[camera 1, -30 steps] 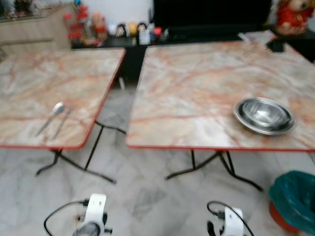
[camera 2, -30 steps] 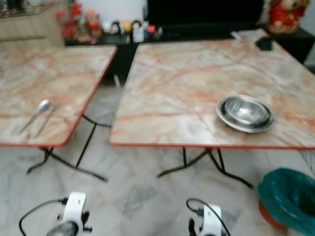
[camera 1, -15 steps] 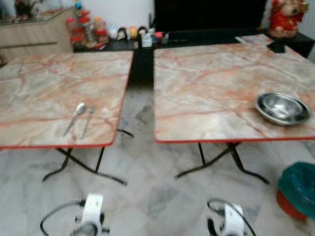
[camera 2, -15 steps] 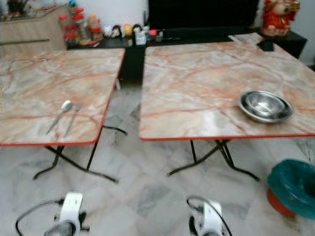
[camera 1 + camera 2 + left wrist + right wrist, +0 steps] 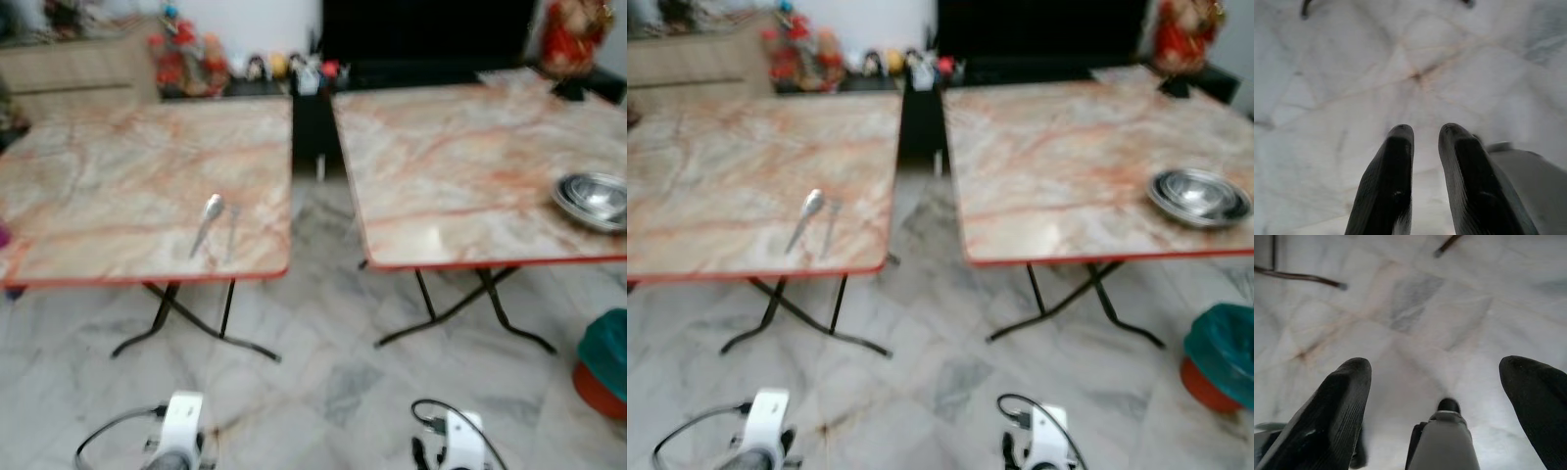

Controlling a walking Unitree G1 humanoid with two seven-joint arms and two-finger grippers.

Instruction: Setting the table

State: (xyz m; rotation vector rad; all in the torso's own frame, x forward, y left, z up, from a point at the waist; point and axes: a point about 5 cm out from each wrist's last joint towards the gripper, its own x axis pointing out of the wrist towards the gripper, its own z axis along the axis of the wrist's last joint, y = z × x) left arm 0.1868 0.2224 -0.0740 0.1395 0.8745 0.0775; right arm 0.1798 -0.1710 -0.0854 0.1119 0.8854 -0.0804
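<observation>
Two marble-top folding tables are seen side by side w/ a gap between them, on a pale marble floor point(image 5: 323, 382). On the left table point(image 5: 108, 186), a spoon point(image 5: 208, 219) is laid near the front-right corner, w/ a second thin utensil point(image 5: 232, 227), prob. a fork but too blurred to tell, just beside it on the right. On the right table point(image 5: 460, 166), a stack of steel bowls point(image 5: 594, 199) is set near the front-right edge, well apart from the cutlery. A teal-lined bin point(image 5: 1223, 354) is seen on the floor below that table's right end. At the back, a dark cabinet w/ small ornaments and jars point(image 5: 284, 69) is made out; a red figure point(image 5: 568, 34) is stood at far right.

Both arms are hung low, nothing held. The left gripper point(image 5: 1425, 134) is pointed at bare floor, its fingers point(image 5: 1393, 176) drawn nearly together w/ a narrow slit left between. The right gripper point(image 5: 1435, 364) is likewise aimed at the floor, fingers point(image 5: 1337, 406) spread wide apart, w/ black table feet point(image 5: 1312, 279) seen beyond.
</observation>
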